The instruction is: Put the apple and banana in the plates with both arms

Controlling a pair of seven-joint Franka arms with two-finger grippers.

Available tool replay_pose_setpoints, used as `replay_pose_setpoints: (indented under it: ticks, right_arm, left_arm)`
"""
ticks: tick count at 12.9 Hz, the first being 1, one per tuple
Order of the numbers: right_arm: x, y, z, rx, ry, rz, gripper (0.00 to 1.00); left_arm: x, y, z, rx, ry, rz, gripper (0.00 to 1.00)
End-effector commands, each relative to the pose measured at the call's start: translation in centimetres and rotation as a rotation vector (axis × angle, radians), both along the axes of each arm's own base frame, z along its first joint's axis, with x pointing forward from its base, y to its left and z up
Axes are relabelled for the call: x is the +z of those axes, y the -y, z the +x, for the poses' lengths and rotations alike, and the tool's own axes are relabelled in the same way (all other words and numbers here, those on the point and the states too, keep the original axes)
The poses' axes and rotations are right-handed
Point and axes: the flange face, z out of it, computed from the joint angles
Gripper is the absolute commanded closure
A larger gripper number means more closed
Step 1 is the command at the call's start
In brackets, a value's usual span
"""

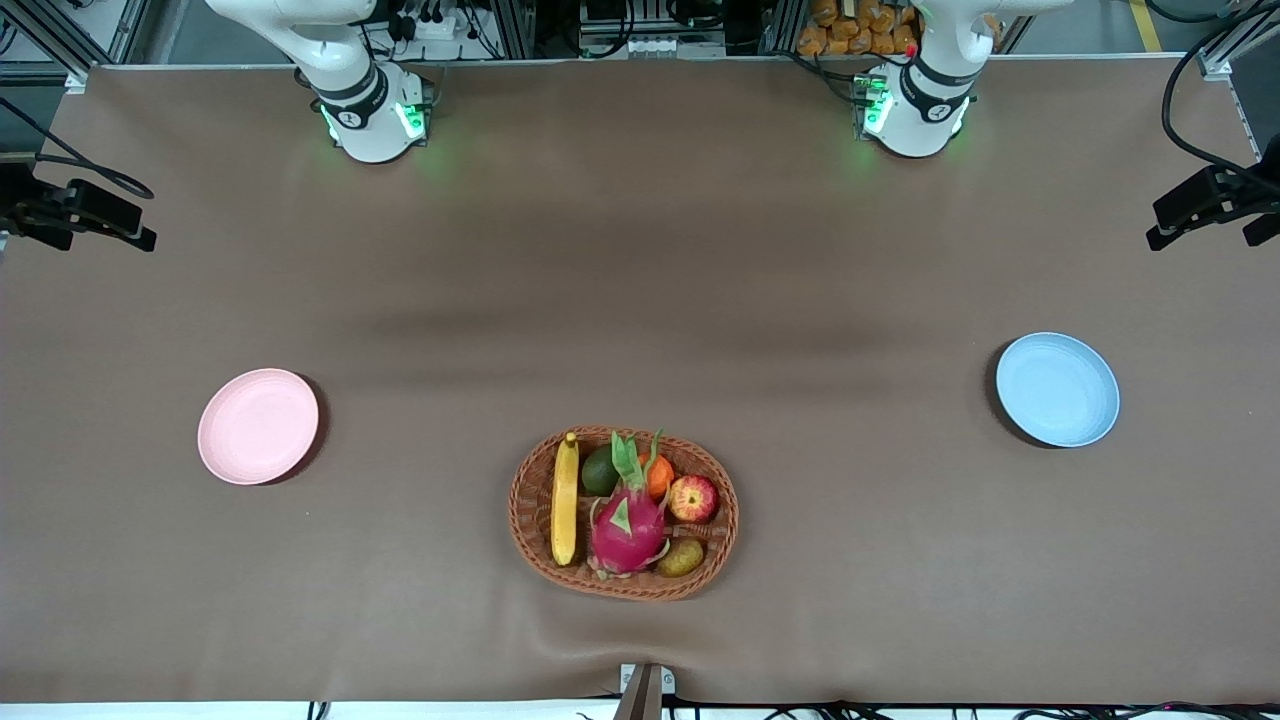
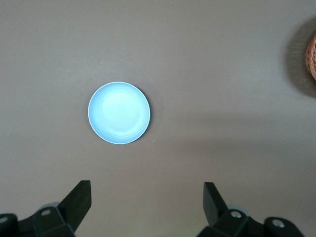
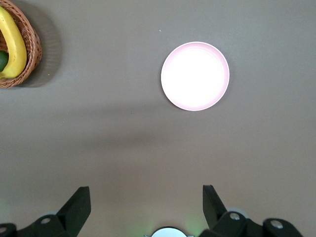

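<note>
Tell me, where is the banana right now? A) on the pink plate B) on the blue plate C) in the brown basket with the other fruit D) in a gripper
C: the banana lies in the basket beside the dragon fruit, and both plates hold nothing.

Basket (image 2: 312, 55) cut by left wrist edge; orange (image 1: 658, 477) mostly under dragon fruit (image 1: 627, 528).

Basket (image 1: 716, 560) w/ fruit (image 1: 627, 525) btwn plates (image 1: 258, 425), nearer front cam
</note>
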Motion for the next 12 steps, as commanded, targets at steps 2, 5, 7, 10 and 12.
replay_pose_setpoints:
  ticks: [2,5,7,10,12]
  right_arm:
    - [0.3,0.1,-0.4,-0.006,0.0,-0.008,0.0]
    - [0.0,0.1,-0.4,-0.006,-0.006,-0.008,0.0]
    - [0.1,0.2,-0.4,-0.008,-0.004,-0.007,0.0]
    - [-0.1,0.2,-0.4,-0.007,-0.007,-0.005,0.0]
    - [-0.2,0.1,-0.3,-0.007,-0.009,-0.003,0.0]
  left_arm:
    - [0.5,0.0,0.1,-0.022,-0.004,-0.007,0.0]
    - [0.6,0.5,0.1,-0.031,-0.002,-0.01,0.0]
    - [0.1,1.5,0.5,-0.051,-0.01,-0.009,0.0]
    - [-3.9,2.9,3.0,-0.086,-0.07,-0.058,0.0]
    - [-6.5,5.6,5.8,-0.129,-0.073,-0.065,0.0]
